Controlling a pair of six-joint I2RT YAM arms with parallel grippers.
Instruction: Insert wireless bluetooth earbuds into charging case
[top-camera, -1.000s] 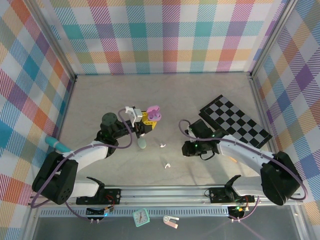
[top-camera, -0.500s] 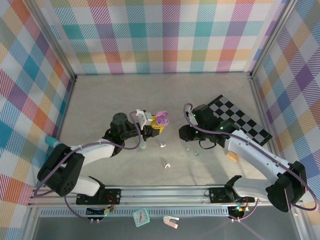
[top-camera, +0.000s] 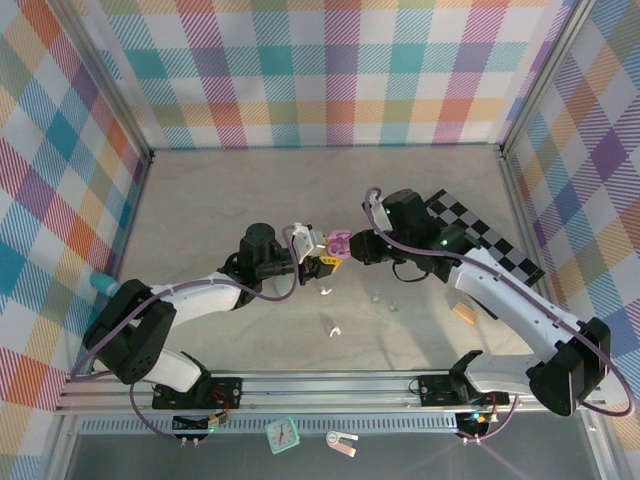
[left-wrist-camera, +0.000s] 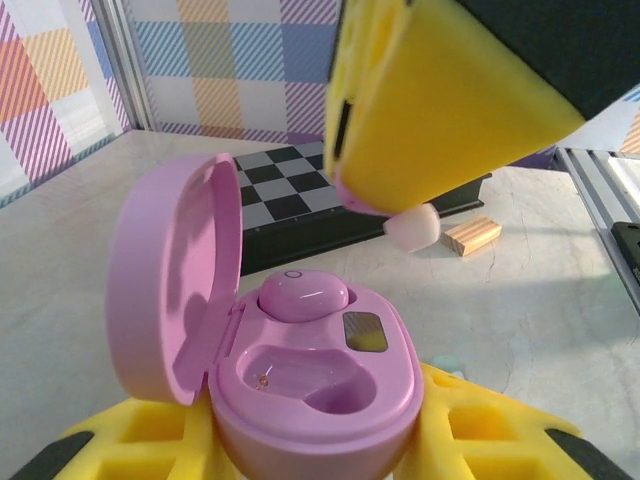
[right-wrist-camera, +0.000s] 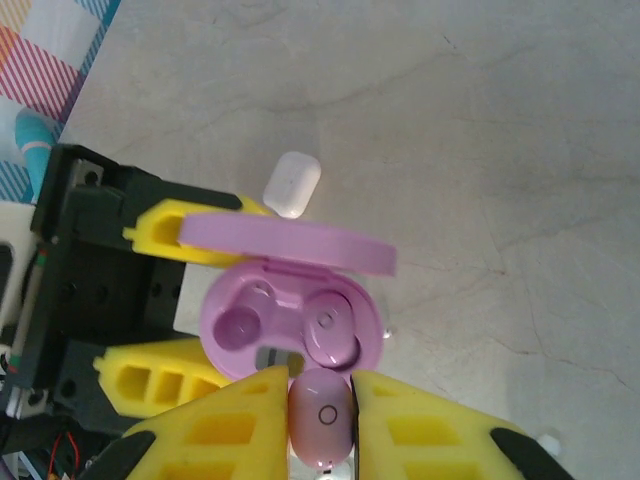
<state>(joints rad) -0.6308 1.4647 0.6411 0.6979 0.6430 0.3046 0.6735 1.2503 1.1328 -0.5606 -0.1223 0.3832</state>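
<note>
From the right wrist, the bud (right-wrist-camera: 322, 425) pinched in the right gripper (right-wrist-camera: 321, 378) runs off the bottom edge. From the left wrist, that gripper's finger (left-wrist-camera: 440, 100) looms blurred, cut by the top edge and hiding part of the checkerboard (left-wrist-camera: 290, 200), and the case (left-wrist-camera: 330, 400) is cropped below. From above, the specks (top-camera: 377, 296) on the counter (top-camera: 200, 200) are too small to name.

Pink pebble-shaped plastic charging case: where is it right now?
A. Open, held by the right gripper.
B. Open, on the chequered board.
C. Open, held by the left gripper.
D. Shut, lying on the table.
C: the pink charging case, lid raised, sits clamped in the left gripper, while the right gripper pinches a small pale purple earbud beside it.
</note>
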